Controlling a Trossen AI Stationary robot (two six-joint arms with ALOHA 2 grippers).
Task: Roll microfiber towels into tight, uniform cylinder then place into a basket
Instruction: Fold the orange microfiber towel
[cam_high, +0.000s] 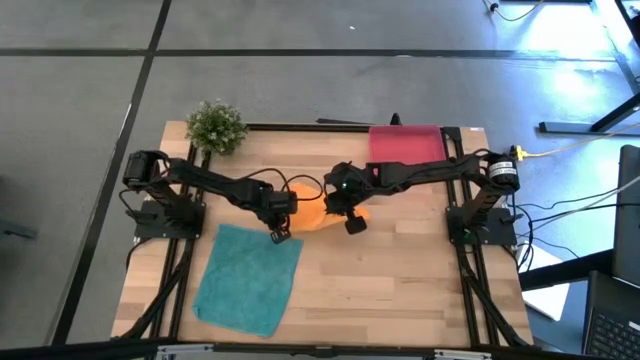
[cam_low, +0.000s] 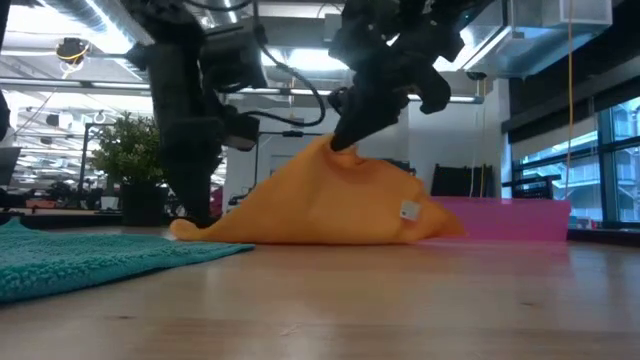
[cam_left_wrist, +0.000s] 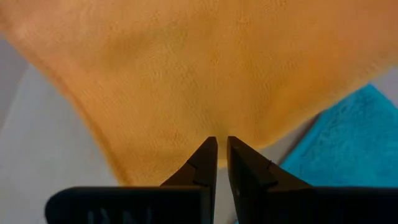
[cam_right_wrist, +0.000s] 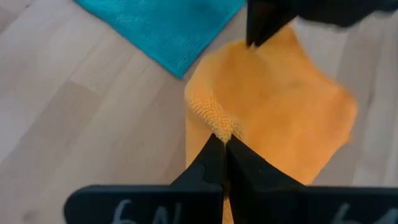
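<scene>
Microfiber towels are both out on the pale wooden slatted table, neither one rolled. Largest of the pair, the teal square microfiber towel lies spread flat on the table's left front area, one corner reaching up toward the left arm. Next in size, the shallow pinkish-red rectangular basket sits at the back edge of the table, right of centre, with nothing seen inside it. Just in front of the basket and near the table's middle, the orange square microfiber towel is held between the two arms: the low view shows it pulled up into a peaked tent, its lower edge resting on the wood and a small white tag on its right side.

At that peak the right gripper has its jaws closed on a bunched fold of the orange cloth. Lower, at the towel's left edge beside the teal towel's corner, the left gripper has its jaws pinched nearly together on the orange fabric. A small green potted plant stands at the back left corner.
</scene>
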